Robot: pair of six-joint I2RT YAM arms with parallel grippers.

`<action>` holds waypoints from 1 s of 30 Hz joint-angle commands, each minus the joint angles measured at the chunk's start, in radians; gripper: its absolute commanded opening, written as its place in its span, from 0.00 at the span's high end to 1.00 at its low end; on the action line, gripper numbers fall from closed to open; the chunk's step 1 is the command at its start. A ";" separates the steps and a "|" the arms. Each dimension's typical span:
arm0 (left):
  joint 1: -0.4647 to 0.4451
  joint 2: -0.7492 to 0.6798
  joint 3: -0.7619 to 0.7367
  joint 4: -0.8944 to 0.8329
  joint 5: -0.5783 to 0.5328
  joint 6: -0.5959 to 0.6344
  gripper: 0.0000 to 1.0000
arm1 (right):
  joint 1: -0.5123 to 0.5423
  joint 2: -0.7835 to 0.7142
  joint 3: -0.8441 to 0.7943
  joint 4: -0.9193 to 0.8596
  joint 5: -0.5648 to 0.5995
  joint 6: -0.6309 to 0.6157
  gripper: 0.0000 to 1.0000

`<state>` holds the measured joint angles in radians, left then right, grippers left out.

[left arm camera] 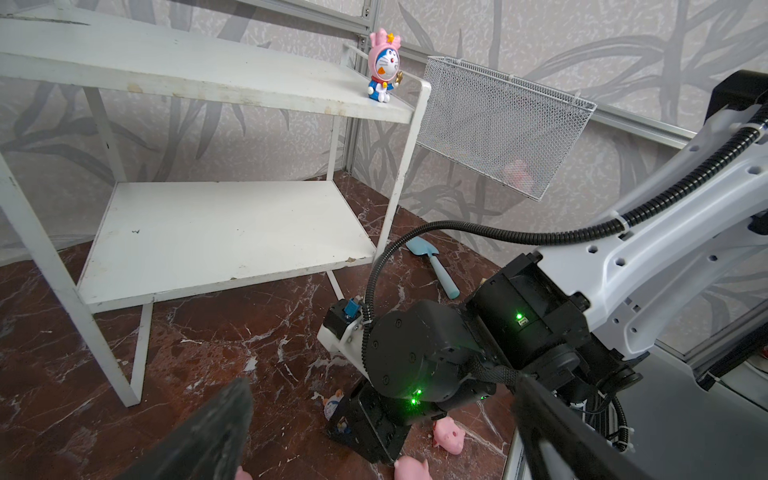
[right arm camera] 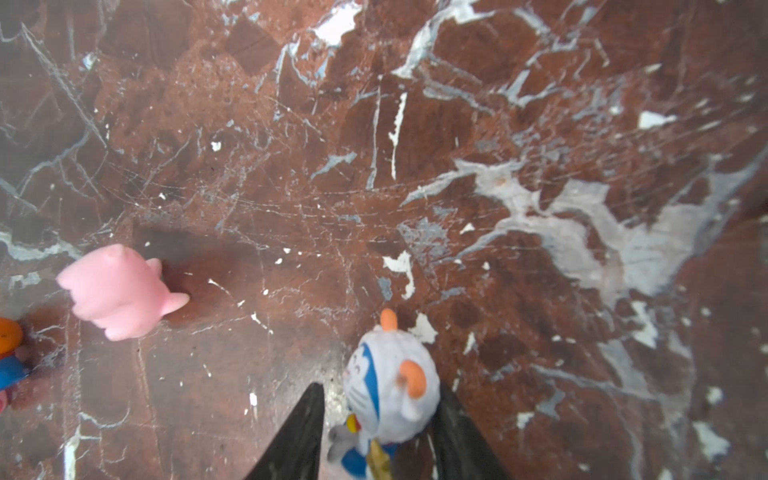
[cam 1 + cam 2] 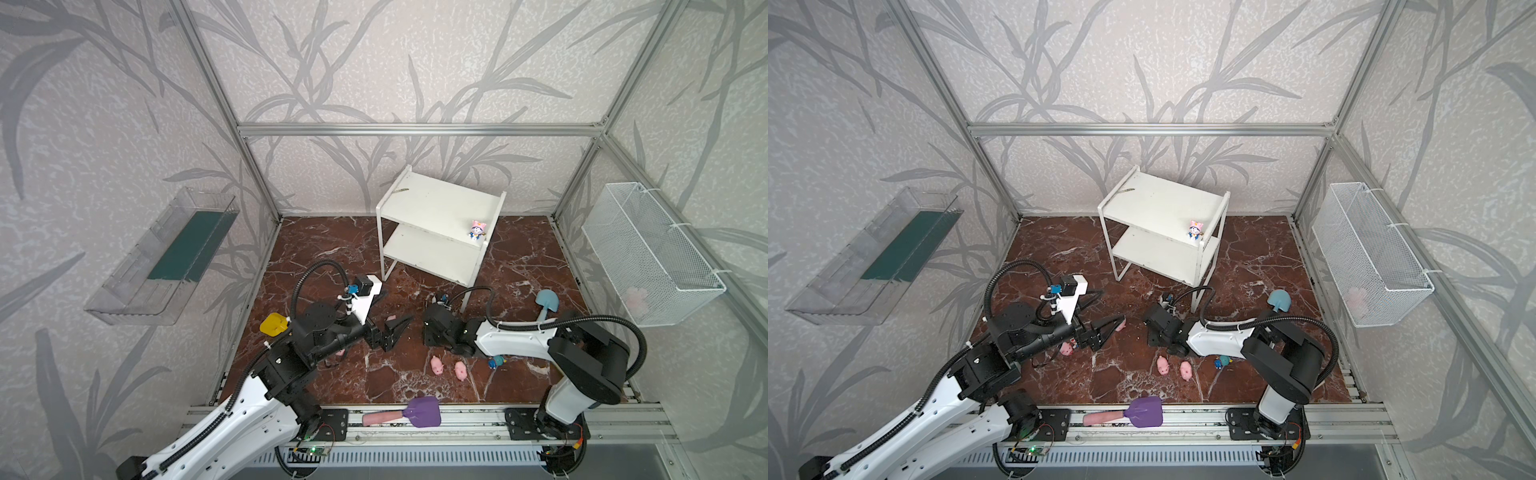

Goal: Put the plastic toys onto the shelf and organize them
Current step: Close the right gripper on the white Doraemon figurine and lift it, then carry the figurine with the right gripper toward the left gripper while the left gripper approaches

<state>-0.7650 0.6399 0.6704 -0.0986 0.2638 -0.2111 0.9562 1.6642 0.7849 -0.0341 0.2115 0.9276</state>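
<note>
Plastic this small is probably light, rigid and slick, so the white-hatted figurine (image 2: 390,386), lying on the counter (image 2: 415,166) at the lower middle of the right wrist view, wants a pinch across its body; the right gripper (image 2: 379,390) brackets it narrowly, whether clamped I cannot tell, while the left gripper (image 3: 397,328) stands wide and empty.

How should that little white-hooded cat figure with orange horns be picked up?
Grip the white-hooded figurine across its round head, from above, one finger on each side. It seems to lie on the marble table, head widest; the right gripper straddles it that way.
</note>
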 commanded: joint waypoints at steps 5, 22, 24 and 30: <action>-0.004 -0.008 -0.002 0.000 -0.001 -0.004 0.01 | -0.002 0.027 -0.032 -0.038 -0.006 0.000 0.64; -0.004 -0.014 -0.005 0.001 0.002 -0.008 0.01 | 0.018 0.037 -0.045 -0.030 -0.043 -0.027 0.66; -0.005 -0.016 -0.005 -0.001 0.000 -0.009 0.01 | 0.019 0.037 -0.049 -0.029 -0.046 -0.028 0.67; -0.005 -0.022 -0.007 -0.002 -0.002 -0.010 0.01 | 0.027 0.032 -0.060 -0.029 -0.042 -0.029 0.70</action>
<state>-0.7650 0.6300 0.6701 -0.1009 0.2634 -0.2138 0.9703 1.6642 0.7631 0.0002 0.2005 0.9009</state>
